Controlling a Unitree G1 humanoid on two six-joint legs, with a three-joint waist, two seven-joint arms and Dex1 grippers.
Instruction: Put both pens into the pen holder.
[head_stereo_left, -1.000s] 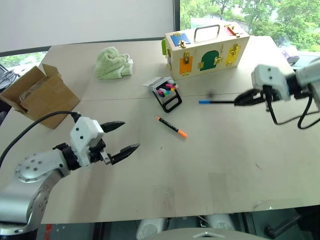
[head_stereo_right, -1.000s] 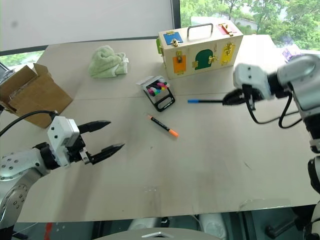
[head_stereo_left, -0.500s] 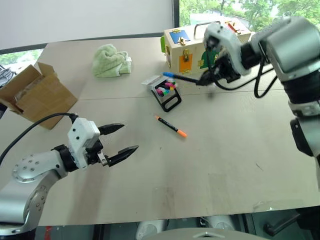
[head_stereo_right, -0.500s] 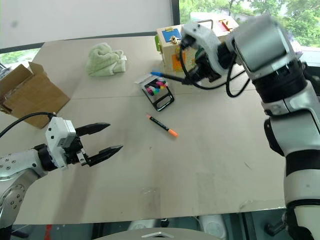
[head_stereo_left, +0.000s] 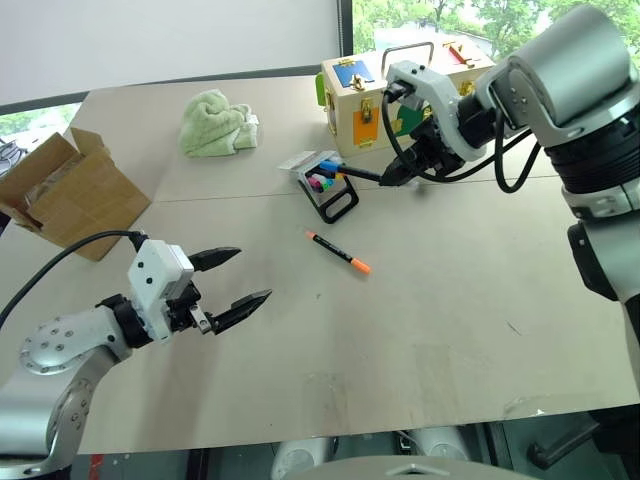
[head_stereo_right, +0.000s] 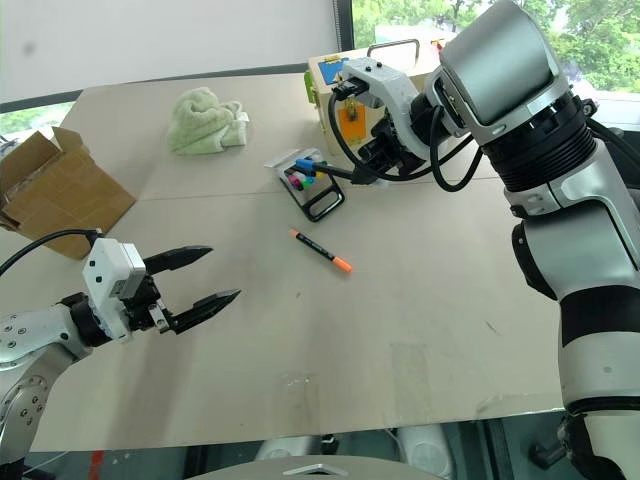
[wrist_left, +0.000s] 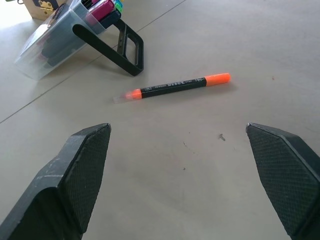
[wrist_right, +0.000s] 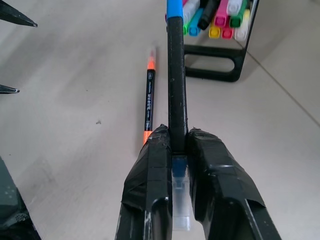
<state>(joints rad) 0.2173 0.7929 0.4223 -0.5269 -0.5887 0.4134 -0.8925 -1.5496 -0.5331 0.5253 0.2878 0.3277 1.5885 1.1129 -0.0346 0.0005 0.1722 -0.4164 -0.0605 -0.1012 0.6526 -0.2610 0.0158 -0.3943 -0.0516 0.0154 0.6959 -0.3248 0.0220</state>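
Right pincer (wrist_right: 175, 150) clamped on blue-tipped pen (wrist_right: 176, 75), tip just over pen holder (head_stereo_left: 330, 187); judge: steepen the pen, aim between markers, then release. Orange pen (head_stereo_left: 339, 251) lies on desk (head_stereo_left: 450, 300); left pincer (head_stereo_left: 240, 277) apart

Black, orange-ended pen (head_stereo_left: 339, 252); pale green cloth (head_stereo_left: 214, 122)

A pale beige laminate bench (head_stereo_left: 430, 330) runs beneath both end effectors; beyond them stand a plain white wall (head_stereo_left: 170, 40) and a window (head_stereo_left: 400, 15) showing sunlit green trees.
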